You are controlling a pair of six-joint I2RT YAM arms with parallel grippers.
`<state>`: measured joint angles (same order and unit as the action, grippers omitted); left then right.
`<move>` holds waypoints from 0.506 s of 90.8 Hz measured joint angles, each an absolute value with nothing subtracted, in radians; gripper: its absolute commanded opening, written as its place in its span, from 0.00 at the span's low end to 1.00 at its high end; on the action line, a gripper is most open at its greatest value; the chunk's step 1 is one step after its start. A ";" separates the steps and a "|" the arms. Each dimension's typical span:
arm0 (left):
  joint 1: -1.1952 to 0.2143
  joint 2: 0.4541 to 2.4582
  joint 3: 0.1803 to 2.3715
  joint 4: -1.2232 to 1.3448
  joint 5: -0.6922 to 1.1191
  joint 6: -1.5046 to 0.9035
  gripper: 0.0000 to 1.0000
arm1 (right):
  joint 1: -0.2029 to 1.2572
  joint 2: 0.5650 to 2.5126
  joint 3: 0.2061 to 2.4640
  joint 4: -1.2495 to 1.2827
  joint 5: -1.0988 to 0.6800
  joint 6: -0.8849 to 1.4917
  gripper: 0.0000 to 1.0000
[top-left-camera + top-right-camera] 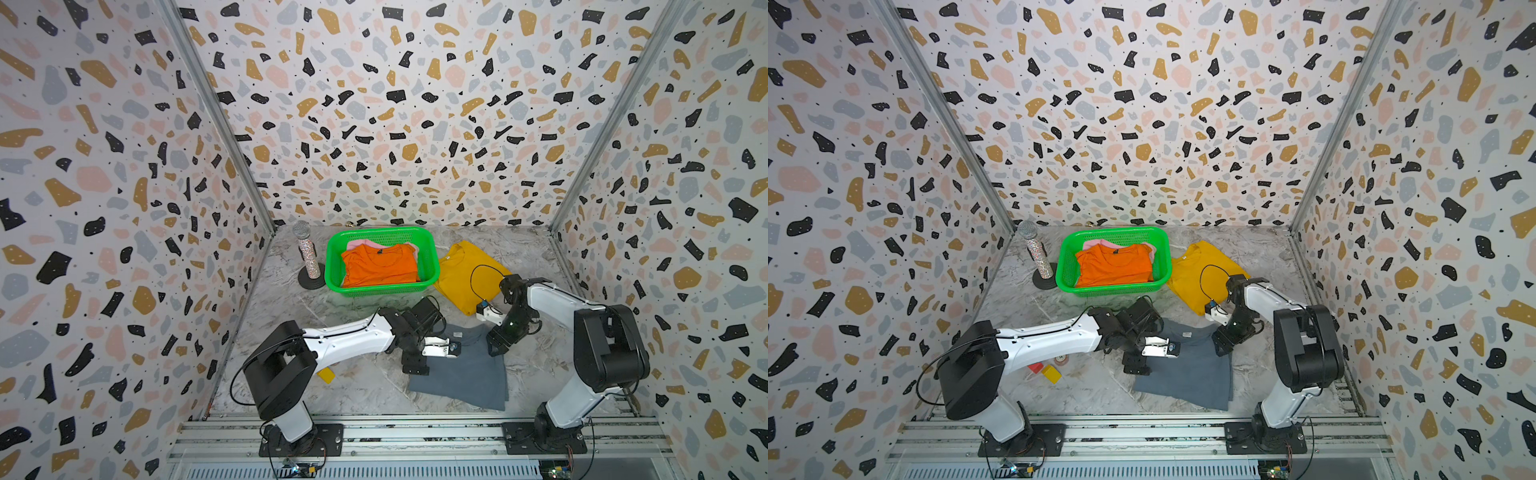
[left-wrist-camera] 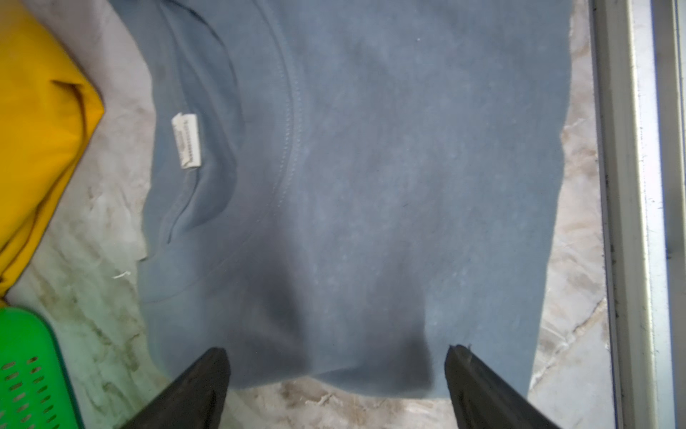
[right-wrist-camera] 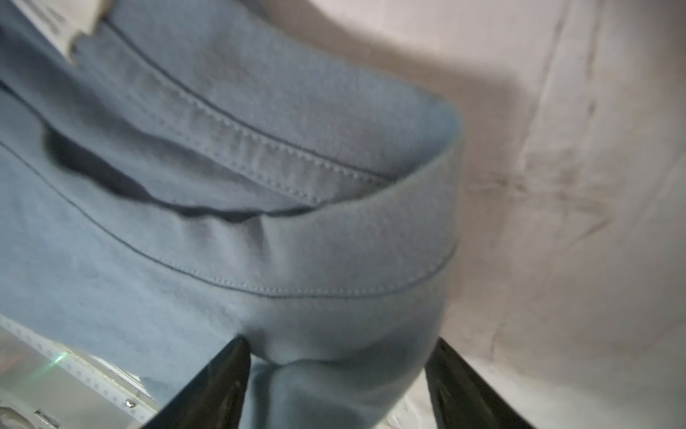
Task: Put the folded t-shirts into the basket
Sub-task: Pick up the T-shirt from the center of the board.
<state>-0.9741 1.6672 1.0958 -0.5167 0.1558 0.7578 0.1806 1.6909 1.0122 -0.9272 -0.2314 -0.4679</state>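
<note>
Left tool (image 1: 419, 362) and right tool (image 1: 498, 344), in a top view, sit low at either side of the collar end of the grey shirt (image 1: 469, 380). It lies folded on the desk (image 1: 353, 386) close to the arms, well apart from the green basket (image 1: 331, 264). An orange shirt (image 1: 380, 266) lies over a pink one (image 1: 360, 244) inside the basket, and a yellow shirt (image 1: 461, 274) sits just beside it on the desk. Risk: the grey shirt looks nearly basket-sized, so an off-centre drop could leave an edge draped over the rim. Left wrist view: left tool (image 2: 336, 356) is wide open, its fingers straddling the shirt's edge with nothing pinched. The cloth (image 2: 371, 185) is slate blue and faintly mottled, with a stitched collar and a white label. Risk: closing on the top layer alone would let the fold fall open on lifting. Right wrist view: right tool (image 3: 336, 349) has its jaws apart around a rucked-up bunch of cloth (image 3: 185, 278), with no visible pinch. Risk: unequal grips would tilt the shirt and drag it over the yellow one.
</note>
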 measured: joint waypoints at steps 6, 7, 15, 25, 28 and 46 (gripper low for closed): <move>-0.984 1.683 1.091 -0.519 0.156 0.767 0.92 | 0.181 1.709 1.025 -0.926 -0.233 -0.466 0.71; -0.985 1.686 1.090 -0.519 0.157 0.769 0.92 | 0.181 1.713 1.026 -0.926 -0.233 -0.467 0.70; -0.989 1.707 1.083 -0.529 0.159 0.772 0.92 | 0.181 1.733 1.039 -0.926 -0.244 -0.463 0.65; -0.990 1.723 1.080 -0.551 0.172 0.768 0.93 | 0.182 1.745 1.047 -0.926 -0.271 -0.462 0.54; -0.990 1.726 1.080 -0.559 0.179 0.764 0.94 | 0.182 1.748 1.048 -0.925 -0.279 -0.462 0.50; -0.982 1.708 1.080 -0.608 0.204 0.719 0.96 | 0.185 1.760 1.050 -0.899 -0.328 -0.473 0.26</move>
<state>-0.9821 1.7077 1.0801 -0.6079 0.2043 0.7193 0.1852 1.7603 1.0504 -0.8993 -0.3283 -0.4732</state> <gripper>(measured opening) 0.956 0.314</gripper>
